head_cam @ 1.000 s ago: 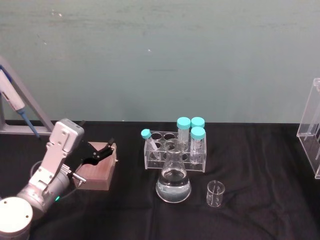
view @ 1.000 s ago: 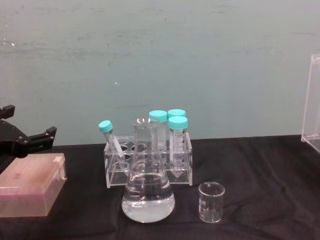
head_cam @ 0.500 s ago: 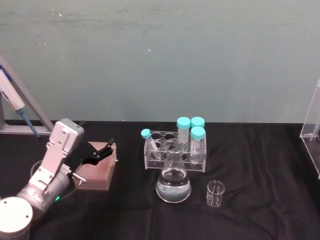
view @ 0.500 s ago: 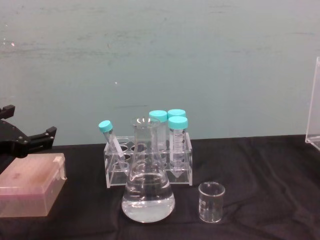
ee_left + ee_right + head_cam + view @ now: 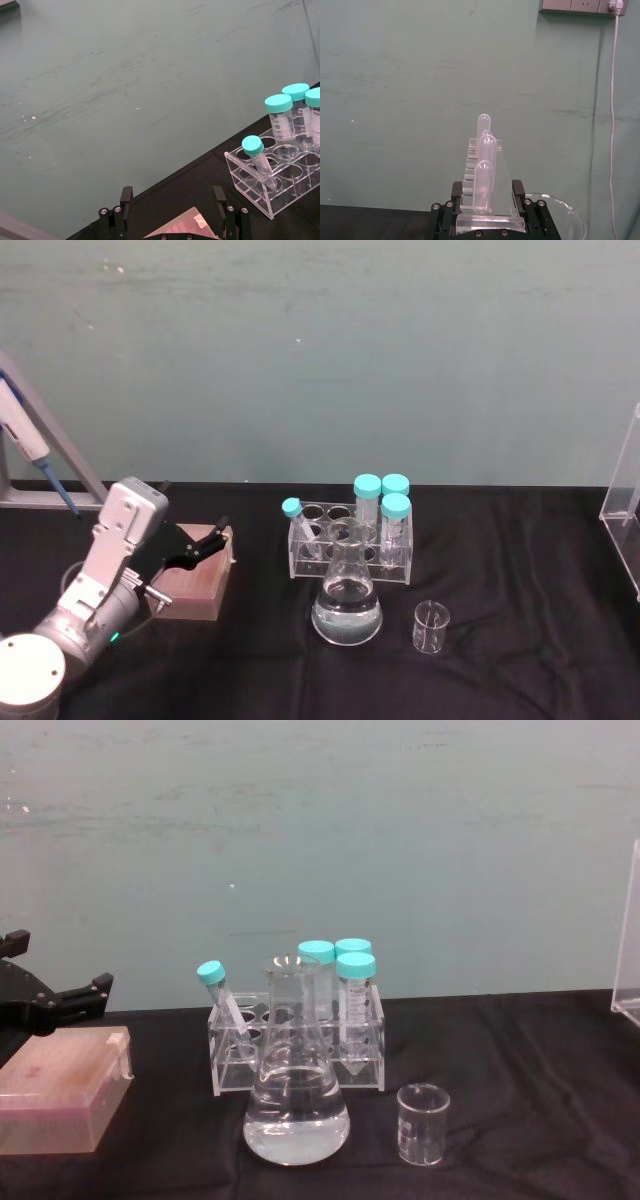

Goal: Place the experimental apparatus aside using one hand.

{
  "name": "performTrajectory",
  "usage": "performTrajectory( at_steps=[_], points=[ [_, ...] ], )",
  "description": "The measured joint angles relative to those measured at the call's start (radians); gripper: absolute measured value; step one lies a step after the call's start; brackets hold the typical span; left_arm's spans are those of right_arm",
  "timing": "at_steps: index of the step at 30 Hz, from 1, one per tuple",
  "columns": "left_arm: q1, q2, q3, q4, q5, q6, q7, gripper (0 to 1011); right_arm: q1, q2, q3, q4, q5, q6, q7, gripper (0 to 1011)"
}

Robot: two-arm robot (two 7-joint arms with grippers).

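Right gripper (image 5: 487,194) is pinching the acrylic stand (image 5: 490,221) at its base. In the head view the stand is sitting at the right edge, mostly cut off. Left gripper (image 5: 205,540) is hovering spread over the pink box (image 5: 195,585), lower left. Conical flask (image 5: 347,612) and beaker (image 5: 431,628) are standing centre, flask partly hiding the tube rack (image 5: 308,540).
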Motion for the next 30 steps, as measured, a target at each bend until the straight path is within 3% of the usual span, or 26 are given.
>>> performTrajectory(
  at_steps=[30],
  points=[
    [0.000,0.000,0.000,0.000,0.000,0.000,0.000,1000,0.003,-0.001,0.001,0.011,0.015,0.025,-0.008,599]
  ],
)
